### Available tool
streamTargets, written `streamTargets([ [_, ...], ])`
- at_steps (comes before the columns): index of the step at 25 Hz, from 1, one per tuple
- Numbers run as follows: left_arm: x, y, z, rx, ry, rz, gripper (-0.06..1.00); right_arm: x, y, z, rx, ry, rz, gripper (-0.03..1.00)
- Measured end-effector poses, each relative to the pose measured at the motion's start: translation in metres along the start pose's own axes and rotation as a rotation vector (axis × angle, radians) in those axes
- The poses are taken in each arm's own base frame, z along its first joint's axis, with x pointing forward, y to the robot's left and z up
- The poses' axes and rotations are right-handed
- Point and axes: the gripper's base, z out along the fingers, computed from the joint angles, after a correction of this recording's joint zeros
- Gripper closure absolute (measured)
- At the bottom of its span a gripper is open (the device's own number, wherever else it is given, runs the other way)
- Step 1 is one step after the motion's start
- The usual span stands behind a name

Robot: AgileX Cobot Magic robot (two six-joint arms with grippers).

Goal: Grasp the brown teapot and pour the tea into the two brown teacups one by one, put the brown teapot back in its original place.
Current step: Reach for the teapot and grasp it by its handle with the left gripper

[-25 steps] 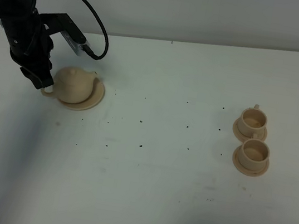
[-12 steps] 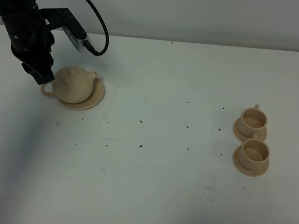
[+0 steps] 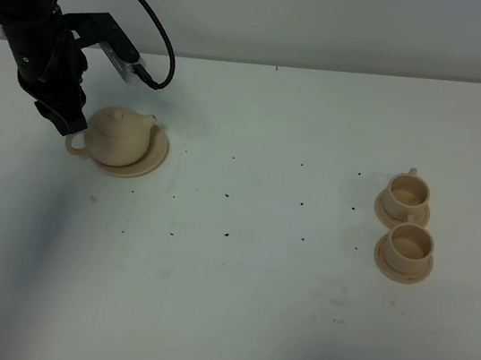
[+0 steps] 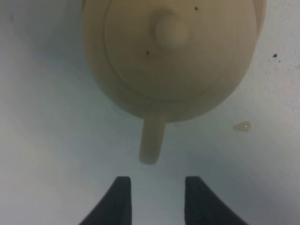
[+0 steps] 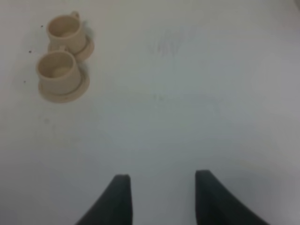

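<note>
Only the left wrist view shows the left gripper [image 4: 157,199] parted and empty, with the brown teapot [image 4: 171,56] pointing its handle [image 4: 151,143] at the gap, just ahead. Overhead, the teapot sits on its saucer [image 3: 157,153]. The right gripper [image 5: 161,199], parted too, has both teacups [image 5: 57,68] well ahead.

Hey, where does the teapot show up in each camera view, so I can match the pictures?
Exterior high: the teapot sits at the left on its saucer, right beside the left tool.
Left wrist: the teapot is seen large from above, with its handle pointing toward the open tool.
Right wrist: not in it; only the two cups show.
Shared landmark: the lid knob, in the exterior high and left wrist views.
</note>
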Motion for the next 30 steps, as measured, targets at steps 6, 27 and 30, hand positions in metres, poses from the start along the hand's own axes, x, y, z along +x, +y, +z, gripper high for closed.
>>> streamTargets([
  [6,0.0,0.0,0.0,-0.003,-0.002,0.004,0.65,0.0,0.0,0.0,0.0,0.0,0.0,0.64],
  [27,-0.011,0.005,0.028,-0.002,-0.041,0.007,0.65,0.0,0.0,0.0,0.0,0.0,0.0,0.64],
  [30,-0.012,0.004,0.028,0.005,-0.05,0.006,0.65,0.0,0.0,0.0,0.0,0.0,0.0,0.64],
])
